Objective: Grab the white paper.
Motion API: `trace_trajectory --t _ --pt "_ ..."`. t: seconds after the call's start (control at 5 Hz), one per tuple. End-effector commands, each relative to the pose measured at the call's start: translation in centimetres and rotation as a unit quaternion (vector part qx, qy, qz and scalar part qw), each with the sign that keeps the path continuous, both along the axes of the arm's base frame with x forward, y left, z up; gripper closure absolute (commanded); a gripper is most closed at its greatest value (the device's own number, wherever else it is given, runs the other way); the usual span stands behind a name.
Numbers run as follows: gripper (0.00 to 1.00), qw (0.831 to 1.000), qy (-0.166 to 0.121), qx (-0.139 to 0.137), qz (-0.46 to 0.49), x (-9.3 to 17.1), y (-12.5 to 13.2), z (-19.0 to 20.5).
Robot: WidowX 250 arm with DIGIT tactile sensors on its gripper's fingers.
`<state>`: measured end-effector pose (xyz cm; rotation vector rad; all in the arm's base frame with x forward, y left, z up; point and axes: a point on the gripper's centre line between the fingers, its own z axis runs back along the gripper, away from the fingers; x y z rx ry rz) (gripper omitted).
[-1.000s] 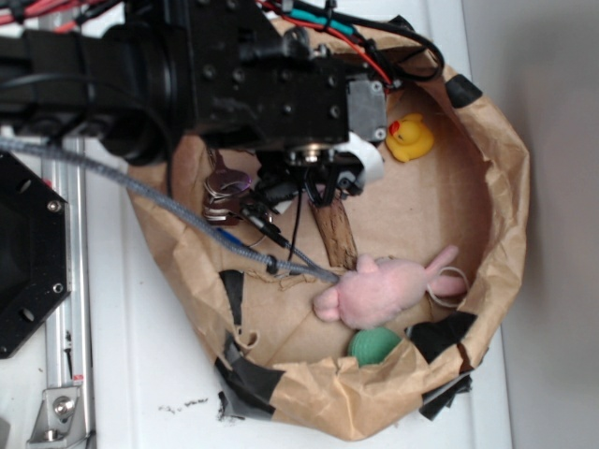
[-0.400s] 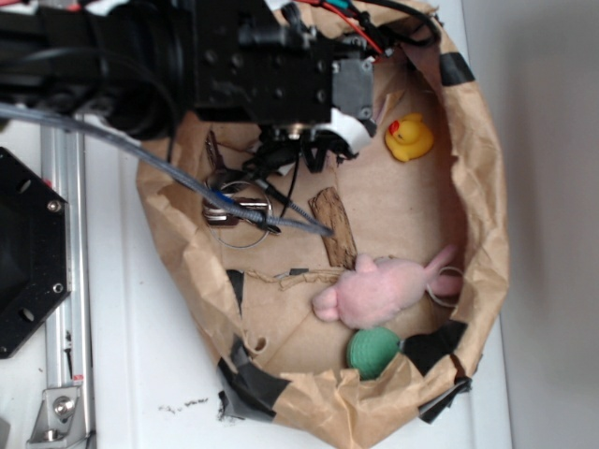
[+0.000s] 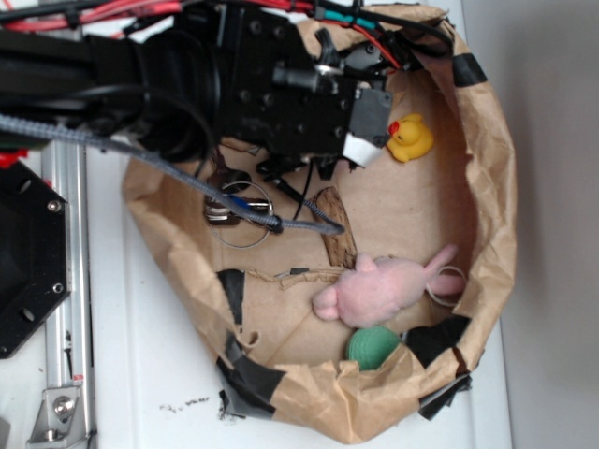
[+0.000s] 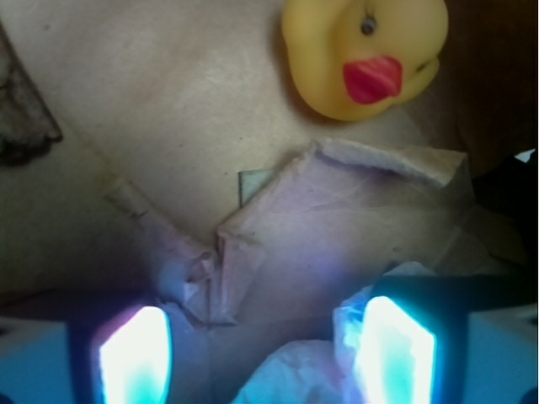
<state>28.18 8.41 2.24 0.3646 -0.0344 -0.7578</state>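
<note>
White tabletop (image 3: 140,374) carries a wide brown paper bag (image 3: 487,187) patched with black tape, its walls rolled down into a shallow bowl. At the table's 9 o'clock edge lie a metal rail (image 3: 65,309) and a black plate (image 3: 28,262).

From 10 o'clock the black arm (image 3: 187,75) reaches over the bag rim, trailing red wires and a grey braided cable (image 3: 168,178). In the exterior view its body hides the gripper tips, with a bit of white (image 3: 359,148) showing at its lower right corner.

In the wrist view the gripper (image 4: 265,358) has its jaws spread wide, two glowing fingers (image 4: 135,358) at 7 and 5 o'clock, gripping nothing. The white paper (image 4: 290,374) pokes up at 6 o'clock between them, only a wrinkled edge visible, lying nearer the 5 o'clock finger; whether it touches that finger I cannot tell. Creased brown folds fill the bag floor above it.

A yellow rubber duck (image 3: 410,137) sits at 12 o'clock in the wrist view and at 2 o'clock inside the bag. On the bag floor lie a pink plush rabbit (image 3: 384,285) toward 5 o'clock, a green ball (image 3: 372,344) just below it, a brown wood piece (image 3: 335,229) near the centre, and metal rings (image 3: 234,210) at 9 o'clock.
</note>
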Motion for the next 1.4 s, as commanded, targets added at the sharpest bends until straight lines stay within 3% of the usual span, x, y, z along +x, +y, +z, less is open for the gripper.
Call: trace_trajectory --t 0.0,0.2,0.4,0.6,0.8,1.0,1.2 --pt "1.00 0.996 -0.002 -0.074 0.039 -0.3 -0.4 2.1" --pt "1.00 0.976 -0.026 -0.183 0.113 -1.0 -3.1 7.1" --pt "1.00 0.951 -0.064 -0.241 0.182 -1.0 -4.8 12.3" --pt "1.00 0.945 -0.067 -0.252 0.199 -1.1 -6.7 15.4" --pt "1.00 0.940 -0.057 -0.250 0.225 -1.1 -7.4 15.8" --pt "0.00 0.953 -0.042 -0.224 0.198 -1.5 -7.1 14.4" --pt "0.00 0.973 -0.044 -0.176 0.141 -2.0 -6.2 11.8"
